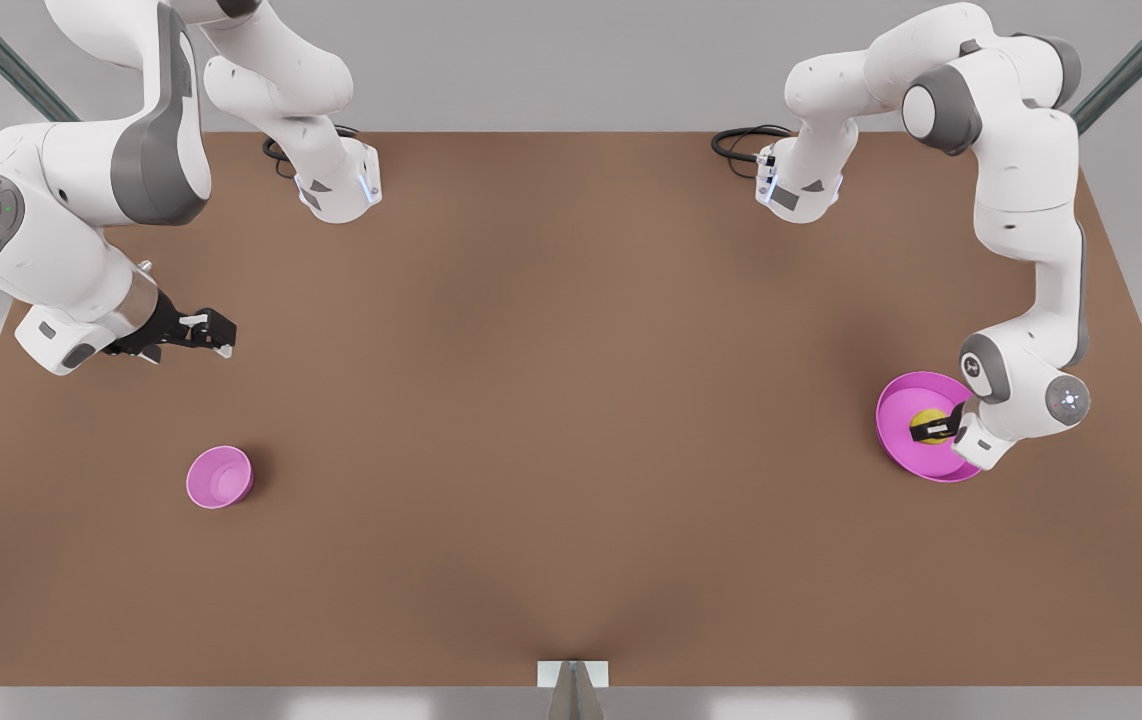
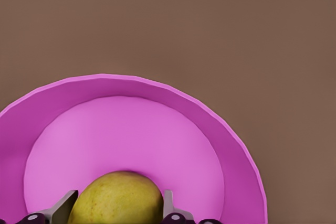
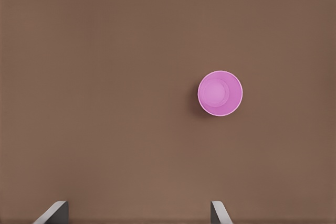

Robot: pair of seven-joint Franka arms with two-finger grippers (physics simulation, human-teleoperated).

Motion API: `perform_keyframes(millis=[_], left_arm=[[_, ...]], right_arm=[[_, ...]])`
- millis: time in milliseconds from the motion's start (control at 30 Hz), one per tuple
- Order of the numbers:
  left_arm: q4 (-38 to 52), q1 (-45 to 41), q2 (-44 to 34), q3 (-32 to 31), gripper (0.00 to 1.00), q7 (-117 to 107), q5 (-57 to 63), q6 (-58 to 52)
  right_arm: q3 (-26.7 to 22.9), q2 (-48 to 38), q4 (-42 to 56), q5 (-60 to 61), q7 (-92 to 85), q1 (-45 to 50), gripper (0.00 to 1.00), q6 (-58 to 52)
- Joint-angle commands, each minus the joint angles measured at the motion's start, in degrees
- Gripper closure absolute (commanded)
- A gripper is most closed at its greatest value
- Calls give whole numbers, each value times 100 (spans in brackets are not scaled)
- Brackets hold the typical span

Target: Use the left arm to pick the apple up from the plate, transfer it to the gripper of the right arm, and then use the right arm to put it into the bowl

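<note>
The apple (image 2: 116, 199) sits in the plate (image 1: 899, 400) at the front view's right, and your left hand (image 1: 934, 431) is down on it, a finger on each flank. From the left wrist view the fingers (image 2: 59, 211) bracket it closely; whether they are pressing yet, I cannot tell. Expect a light, firm, smooth-skinned fruit that could roll or squirt out, so take it across the widest part, not near the top. Leave some of it exposed for the handover. Your right hand (image 1: 196, 330) waits, fingers spread and empty, at the front view's left, above the tabletop (image 1: 571, 420), with the bowl (image 1: 219, 477) near it.
</note>
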Motion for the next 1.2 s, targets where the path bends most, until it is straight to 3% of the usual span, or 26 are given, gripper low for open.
perform_keyframes(millis=[0, 267, 433, 533, 733, 800, 900, 933, 1000, 1100, 1167], left_arm=[[2, 0, 19, -8, 18, 55, -8, 50], [-51, 0, 45, 1, 16, 64, -8, 23], [-77, 9, 63, 1, 9, 64, -8, 23], [-77, 9, 63, 1, 24, 64, -8, 23], [335, -61, -156, -52, 27, 336, 45, -21], [863, -140, -280, -561, 27, 960, 36, -30], [1171, -131, -614, -2117, 27, 1154, -228, -733], [1276, -158, -693, -2310, 27, 1127, -192, -890], [1487, -132, -667, -3266, 27, 1565, -280, -1145], [1953, -289, -95, -4253, 27, 3025, -1967, -531], [1971, -869, -7, -4289, 27, 4009, -2625, 251]], right_arm=[[1, -6, 3, 4, -20, 1, 0, 4], [-8, -6, 3, 4, -20, 1, 0, -4], [-8, -6, 3, 4, -20, -8, 0, -4], [-8, 3, 3, 4, -20, 0, 0, -4], [-8, 3, 3, 4, -20, -8, 0, -4], [-8, 3, 3, 4, -20, -8, 0, -4], [-8, 3, 3, 197, -11, 1, 0, -31], [-8, -6, 3, 214, 6, 1, 0, -31], [1, -15, 3, 565, 33, 27, 0, -57], [10, 187, -32, 1927, 33, 9, 0, -268], [1, 819, -15, 3508, 42, -175, 0, 30]])
